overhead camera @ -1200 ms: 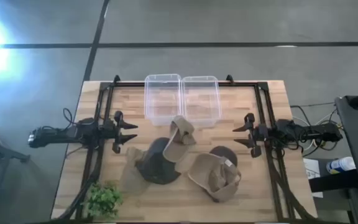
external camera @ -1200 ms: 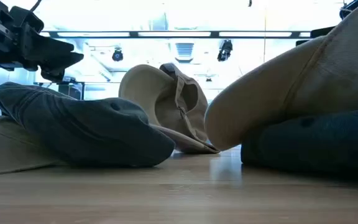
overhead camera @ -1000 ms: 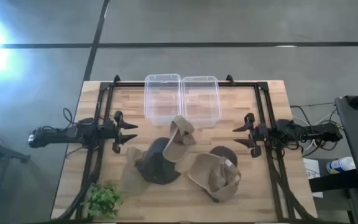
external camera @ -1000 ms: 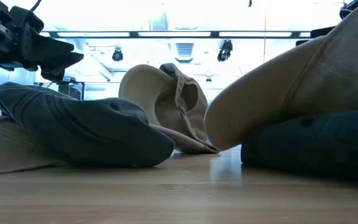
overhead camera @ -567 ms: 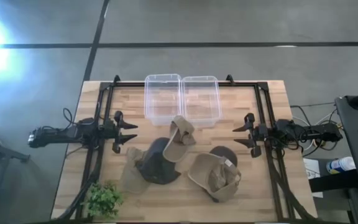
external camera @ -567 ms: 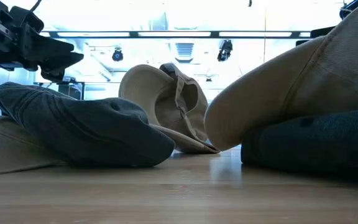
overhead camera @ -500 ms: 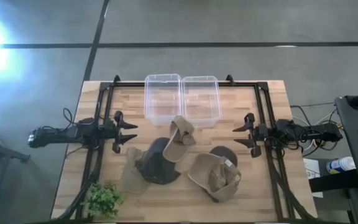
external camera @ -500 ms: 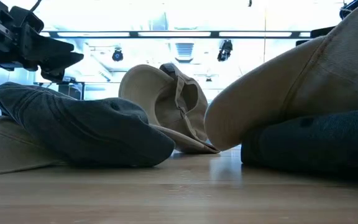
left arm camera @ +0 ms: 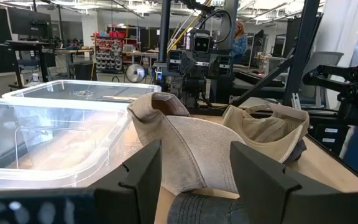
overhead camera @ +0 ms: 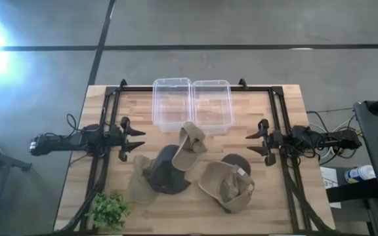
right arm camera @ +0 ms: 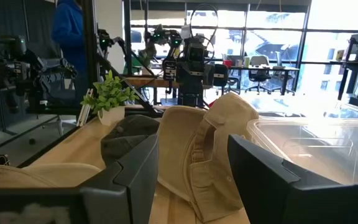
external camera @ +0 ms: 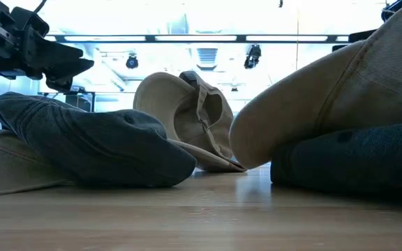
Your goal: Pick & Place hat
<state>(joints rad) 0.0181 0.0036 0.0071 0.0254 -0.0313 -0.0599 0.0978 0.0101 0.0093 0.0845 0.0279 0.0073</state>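
Several hats lay heaped at the middle of the wooden counter (overhead camera: pixel 110 98) while both robot arms waited at its sides. The left hand (overhead camera: pixel 138 142) hung at the left edge of the pile, its fingers spread apart and gripping nothing; the right hand (overhead camera: pixel 251 143) mirrored it on the right, fingers likewise released and empty.

From above, a dark grey hat (overhead camera: pixel 165 172) sat toward the pile's left, overlapping a pale tan hat (overhead camera: pixel 135 185) that lay flat beneath it. A tan hat (overhead camera: pixel 189 147) leaned against the grey one, reaching toward the containers. Another tan hat (overhead camera: pixel 227 185) lay crown-down nearer the front edge, just beside a second dark hat (overhead camera: pixel 233 162).

Two clear plastic bins (overhead camera: pixel 192 105) stood side by side at the far edge of the counter, touching each other, and held no hats. A small green plant (overhead camera: pixel 109 209) sat at the counter's front left corner, right beside the pile.

The left wrist camera looked past that hand's dark fingers (left arm camera: pixel 140 168) toward a tan hat (left arm camera: pixel 185 146) beside a clear bin (left arm camera: pixel 48 140). A person in blue (right arm camera: pixel 73 31) stood in the room beyond the counter.
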